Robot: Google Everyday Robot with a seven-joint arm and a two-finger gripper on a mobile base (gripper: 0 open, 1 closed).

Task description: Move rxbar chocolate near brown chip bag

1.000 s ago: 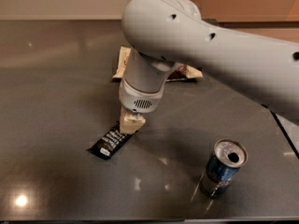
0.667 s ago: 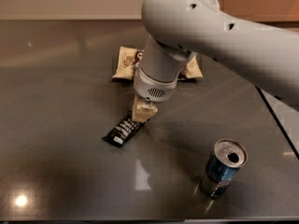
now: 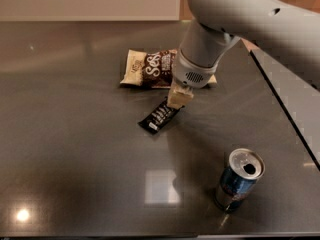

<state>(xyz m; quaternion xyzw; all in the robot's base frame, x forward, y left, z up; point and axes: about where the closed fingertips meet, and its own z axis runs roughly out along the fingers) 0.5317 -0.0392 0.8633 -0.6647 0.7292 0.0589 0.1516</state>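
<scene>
The crinkled brown-and-cream chip bag (image 3: 148, 67) is partly hidden by the grey robot arm (image 3: 250, 14); the slim black wrapped bar (image 3: 157, 118) is covered at its upper end by the gripper (image 3: 179, 98).

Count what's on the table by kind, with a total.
Wrapped bars: 1, the rxbar chocolate
Chip bags: 1, the brown chip bag
Drink cans: 1, the can
Total: 3
The gripper is at the bar's upper end, just below the bag.

Arm (image 3: 240, 9) slants down from upper right — gripper (image 3: 179, 96) pointing downward, centre.
</scene>
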